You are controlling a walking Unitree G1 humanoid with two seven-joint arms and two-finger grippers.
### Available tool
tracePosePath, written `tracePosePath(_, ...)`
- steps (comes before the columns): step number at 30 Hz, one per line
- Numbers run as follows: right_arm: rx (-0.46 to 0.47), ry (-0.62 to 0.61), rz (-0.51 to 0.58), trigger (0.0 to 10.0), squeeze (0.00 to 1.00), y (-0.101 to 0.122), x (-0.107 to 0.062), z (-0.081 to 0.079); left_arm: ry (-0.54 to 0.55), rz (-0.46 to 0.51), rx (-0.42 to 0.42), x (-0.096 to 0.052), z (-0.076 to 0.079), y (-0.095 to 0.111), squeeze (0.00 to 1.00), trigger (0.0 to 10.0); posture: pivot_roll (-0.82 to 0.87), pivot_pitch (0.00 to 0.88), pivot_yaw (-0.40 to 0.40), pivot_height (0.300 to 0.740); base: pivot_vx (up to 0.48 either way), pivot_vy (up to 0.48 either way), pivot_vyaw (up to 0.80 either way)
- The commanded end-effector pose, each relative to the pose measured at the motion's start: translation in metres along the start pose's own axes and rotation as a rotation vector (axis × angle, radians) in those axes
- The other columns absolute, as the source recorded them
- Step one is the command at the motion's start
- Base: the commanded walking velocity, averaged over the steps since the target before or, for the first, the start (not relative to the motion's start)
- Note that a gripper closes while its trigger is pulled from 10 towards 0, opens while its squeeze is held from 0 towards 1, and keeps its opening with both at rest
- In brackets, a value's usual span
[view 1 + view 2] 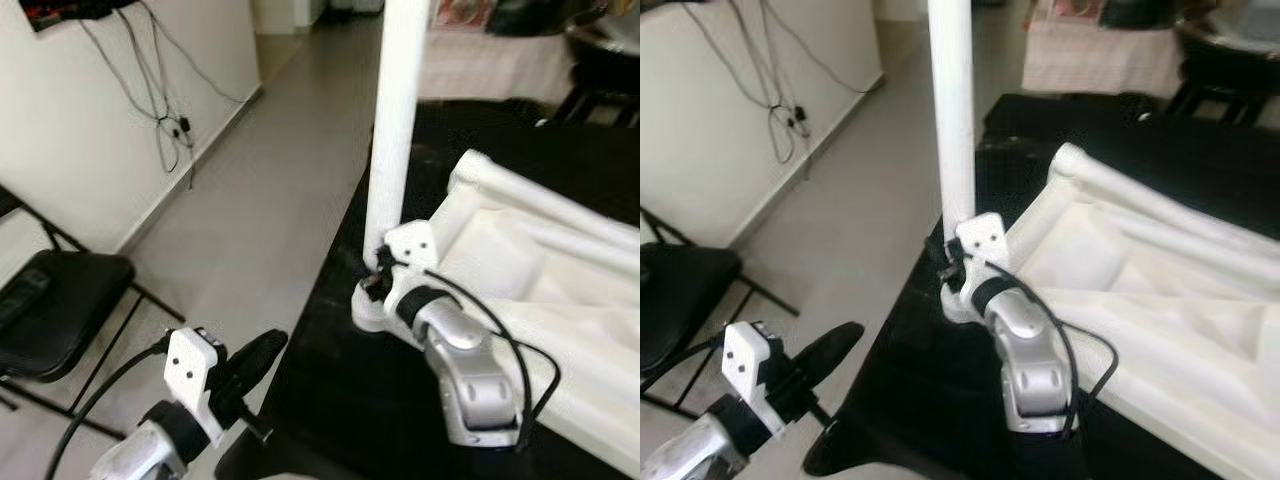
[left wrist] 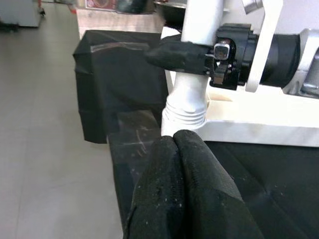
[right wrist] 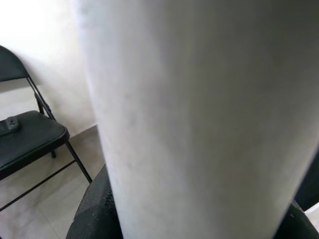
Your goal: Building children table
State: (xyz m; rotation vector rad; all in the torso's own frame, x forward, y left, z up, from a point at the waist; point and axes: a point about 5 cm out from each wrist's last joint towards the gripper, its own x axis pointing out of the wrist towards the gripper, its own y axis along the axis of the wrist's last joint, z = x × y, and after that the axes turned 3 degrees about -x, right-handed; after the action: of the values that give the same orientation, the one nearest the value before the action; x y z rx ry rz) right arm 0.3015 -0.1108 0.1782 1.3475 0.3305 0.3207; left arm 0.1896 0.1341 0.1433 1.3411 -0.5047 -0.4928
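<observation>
White table leg (image 1: pixel 398 120), upright in tabletop (image 1: pixel 560 290) corner socket; right gripper (image 1: pixel 378 268) clamped on it. Left gripper (image 2: pixel 182 164) closed, empty. Risk: cross-threading if tilted.

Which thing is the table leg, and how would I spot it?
Find the black-covered table with the upside-down white tabletop lying on it. At the tabletop's near corner, the table leg stands upright, gripped near its base by the right gripper. It is the one tall, round white post sticking up.
</observation>
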Motion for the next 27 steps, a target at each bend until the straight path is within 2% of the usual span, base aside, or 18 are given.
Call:
tracePosePath(1,0.026,0.067,-0.148,10.0,0.00,-0.026,0.000,-0.009,0.001,-0.015,0.006,-0.002,-0.002,-0.003,0.00,10.0,-0.03,0.127,0.024,0.740,0.000,0.000,0.00)
tracePosePath(2,0.052,0.175,-0.124,10.0,1.00,-0.022,0.003,-0.016,0.008,-0.010,0.006,-0.002,-0.002,-0.002,0.00,10.0,-0.03,0.124,0.021,0.740,0.000,0.000,0.00)
tracePosePath(3,0.052,0.175,-0.124,10.0,1.00,-0.022,0.003,-0.016,0.008,-0.010,0.006,-0.002,-0.002,-0.002,0.00,10.0,-0.03,0.124,0.021,0.740,0.000,0.000,0.00)
tracePosePath(5,0.089,0.389,-0.029,10.0,1.00,-0.003,0.010,-0.022,0.015,-0.002,0.006,0.000,-0.003,-0.002,0.00,10.0,-0.02,0.124,0.021,0.740,0.000,0.000,0.00)
tracePosePath(6,0.089,0.389,-0.029,10.0,1.00,-0.003,0.010,-0.022,0.015,-0.002,0.006,0.000,-0.003,-0.002,0.00,10.0,-0.02,0.124,0.021,0.740,0.000,0.000,0.00)
tracePosePath(7,0.072,0.463,0.018,10.0,1.00,0.005,0.012,-0.020,0.015,0.000,0.006,0.000,-0.003,-0.001,0.00,10.0,-0.02,0.122,0.025,0.740,0.000,0.000,0.00)
tracePosePath(8,0.036,0.567,0.045,10.0,0.86,0.011,0.014,-0.017,0.015,0.001,0.005,0.001,-0.003,-0.001,0.00,10.0,-0.02,0.122,0.026,0.740,0.000,0.000,0.00)
tracePosePath(9,0.036,0.567,0.045,10.0,0.86,0.011,0.014,-0.017,0.015,0.001,0.005,0.001,-0.003,-0.001,0.00,10.0,-0.02,0.122,0.026,0.740,0.000,0.000,0.00)
tracePosePath(10,-0.033,0.632,0.065,10.0,0.36,0.015,0.015,-0.014,0.013,0.001,0.005,0.001,-0.002,-0.001,0.00,10.0,-0.02,0.121,0.027,0.740,0.000,0.000,0.00)
tracePosePath(11,-0.077,0.691,0.064,10.0,0.00,0.016,0.017,-0.011,0.012,0.001,0.005,0.001,-0.002,-0.001,0.00,10.0,-0.02,0.121,0.027,0.740,0.000,0.000,0.00)
tracePosePath(13,-0.107,0.744,0.064,10.0,0.00,0.018,0.018,-0.007,0.010,0.001,0.004,0.001,-0.002,-0.001,0.00,10.0,-0.01,0.122,0.026,0.740,0.000,0.000,0.00)
tracePosePath(15,-0.107,0.744,0.064,10.0,0.00,0.018,0.018,-0.007,0.010,0.001,0.004,0.001,-0.002,-0.001,0.00,10.0,-0.01,0.122,0.026,0.740,0.000,0.000,0.00)
tracePosePath(17,-0.142,0.856,0.053,10.0,0.00,0.025,0.025,0.000,0.006,0.001,0.000,0.001,0.000,-0.001,0.00,10.0,0.00,0.128,0.014,0.740,0.000,0.000,0.00)
tracePosePath(18,-0.142,0.856,0.053,10.0,0.00,0.025,0.025,0.000,0.006,0.001,0.000,0.001,0.000,-0.001,0.00,10.0,0.00,0.128,0.014,0.740,0.000,0.000,0.00)
tracePosePath(19,-0.145,0.905,0.058,6.6,0.00,0.031,0.027,0.002,0.004,0.002,-0.001,0.002,0.001,-0.001,0.00,10.0,0.00,0.130,0.009,0.740,0.000,0.000,0.00)
tracePosePath(20,-0.145,0.905,0.058,6.6,0.00,0.031,0.027,0.002,0.004,0.002,-0.001,0.002,0.001,-0.001,0.00,10.0,0.00,0.130,0.009,0.740,0.000,0.000,0.00)
tracePosePath(21,-0.145,0.934,0.062,0.0,0.00,0.035,0.029,0.003,0.004,0.002,-0.002,0.002,0.002,-0.001,0.00,10.0,0.00,0.130,0.009,0.740,0.000,0.000,0.00)
tracePosePath(27,-0.105,1.046,0.086,0.0,0.00,0.045,0.028,0.007,-0.002,0.006,-0.006,0.003,0.005,0.000,0.00,10.0,0.00,0.144,0.000,0.740,0.000,0.000,0.00)
